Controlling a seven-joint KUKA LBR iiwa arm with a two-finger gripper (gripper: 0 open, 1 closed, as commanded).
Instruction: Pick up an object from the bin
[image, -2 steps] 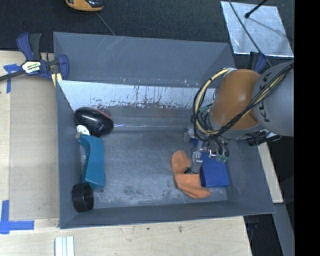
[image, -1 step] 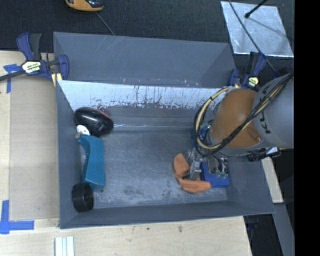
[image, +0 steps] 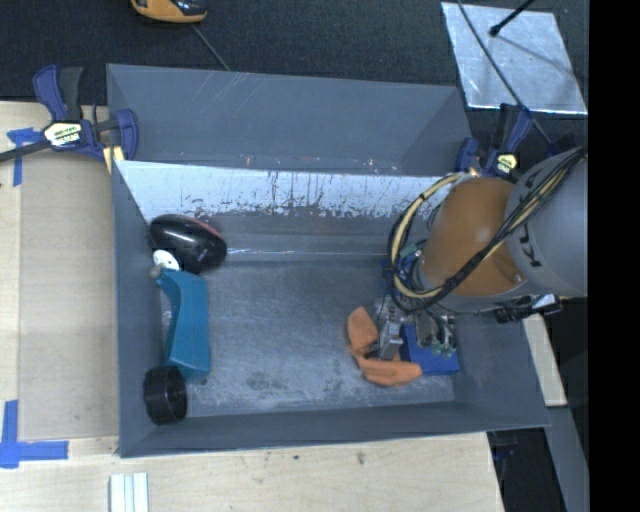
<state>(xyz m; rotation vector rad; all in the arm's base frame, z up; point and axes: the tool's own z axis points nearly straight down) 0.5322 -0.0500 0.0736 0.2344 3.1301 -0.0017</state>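
My gripper (image: 392, 338) is low in the bin's front right part, under the orange wrist cover. Its fingers come down right at an orange curved soft thing (image: 372, 352) that bends around them on the bin floor. A small blue flat thing (image: 436, 358) lies just to the right of the fingers, partly hidden by the gripper. Whether either thing sits between the fingers is hidden from me.
At the left wall lie a black rounded computer mouse (image: 187, 241), a blue tape dispenser (image: 187, 322) and, at its front end, a black roll (image: 165, 394). The arm with its cables covers the bin's right side.
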